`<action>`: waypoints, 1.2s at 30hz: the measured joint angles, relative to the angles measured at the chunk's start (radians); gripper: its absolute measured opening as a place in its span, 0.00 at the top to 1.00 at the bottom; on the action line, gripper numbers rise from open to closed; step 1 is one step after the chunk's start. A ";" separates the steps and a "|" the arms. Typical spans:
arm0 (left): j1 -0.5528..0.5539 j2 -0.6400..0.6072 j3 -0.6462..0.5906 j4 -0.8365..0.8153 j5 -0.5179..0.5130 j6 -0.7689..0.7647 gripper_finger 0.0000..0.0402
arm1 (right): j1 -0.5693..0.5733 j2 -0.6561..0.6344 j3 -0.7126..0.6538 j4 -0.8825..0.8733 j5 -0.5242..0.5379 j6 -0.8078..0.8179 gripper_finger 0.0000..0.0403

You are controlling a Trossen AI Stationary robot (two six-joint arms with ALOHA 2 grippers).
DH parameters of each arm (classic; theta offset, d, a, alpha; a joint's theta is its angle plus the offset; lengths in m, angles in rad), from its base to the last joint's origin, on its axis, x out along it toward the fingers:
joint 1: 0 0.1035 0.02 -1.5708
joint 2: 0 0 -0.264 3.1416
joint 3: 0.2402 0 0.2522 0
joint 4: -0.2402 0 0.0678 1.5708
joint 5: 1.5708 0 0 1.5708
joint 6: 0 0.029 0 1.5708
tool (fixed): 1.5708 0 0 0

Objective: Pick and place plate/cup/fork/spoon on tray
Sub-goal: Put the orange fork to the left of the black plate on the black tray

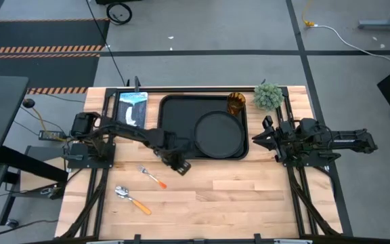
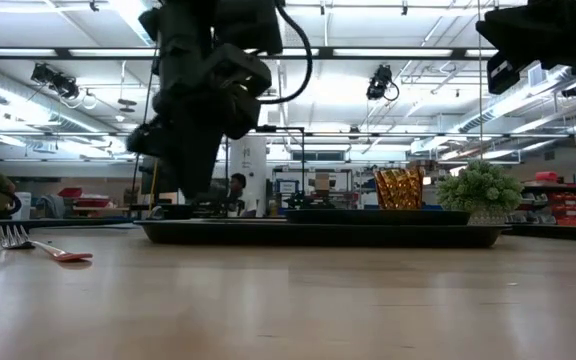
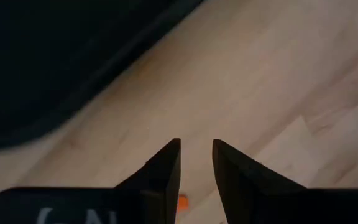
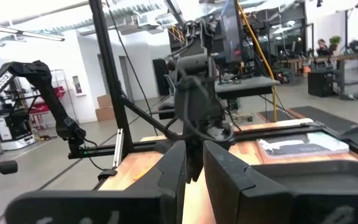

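The black tray [image 1: 181,112] lies at the table's far middle and also shows in the low view [image 2: 318,234]. The round black plate [image 1: 219,134] lies flat in it. The amber cup [image 1: 236,103] stands upright in the tray's far right corner. The fork [image 1: 153,177] and the spoon [image 1: 133,199] lie flat on the wood near the left. My left gripper [image 1: 180,166] hovers off the tray's near left corner, to the right of the fork. It is empty, its fingers [image 3: 166,168] a narrow gap apart. My right gripper [image 1: 257,139] waits slightly open and empty beside the tray's right edge.
A small green plant [image 1: 268,96] stands at the far right, next to the cup. A blue-white picture card [image 1: 133,107] lies left of the tray. Bare wood stretches along the table's near half, right of the fork and spoon.
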 joint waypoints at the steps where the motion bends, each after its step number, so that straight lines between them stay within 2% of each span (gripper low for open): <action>1: -0.015 -0.003 0.000 -0.002 -0.023 -0.045 0.76 | 0.000 0.000 0.000 0.004 -0.005 -0.005 0.84; 10: -0.185 -0.016 0.000 -0.009 -0.408 -0.440 0.82 | 0.010 0.001 0.000 0.021 -0.018 -0.066 0.84; 13: -0.245 -0.016 0.000 -0.011 -0.540 -0.577 0.82 | 0.022 0.001 0.000 0.044 -0.018 -0.087 0.84; 16: -0.299 -0.016 0.000 -0.041 -0.615 -0.738 0.79 | 0.033 0.001 0.000 0.053 -0.018 -0.103 0.84; 21: -0.387 -0.016 0.000 -0.134 -0.648 -1.005 0.73 | 0.040 0.001 0.000 0.048 -0.018 -0.149 0.84; 28: -0.476 -0.015 0.000 -0.288 -0.612 -1.339 0.72 | 0.040 0.001 0.000 0.029 -0.029 -0.165 0.84; 31: -0.471 -0.015 0.000 -0.317 -0.568 -1.366 0.72 | 0.039 0.001 0.000 0.023 -0.063 -0.153 0.84; 36: -0.417 -0.015 0.000 -0.281 -0.582 -1.340 0.73 | 0.040 0.001 0.000 0.018 -0.132 -0.144 0.84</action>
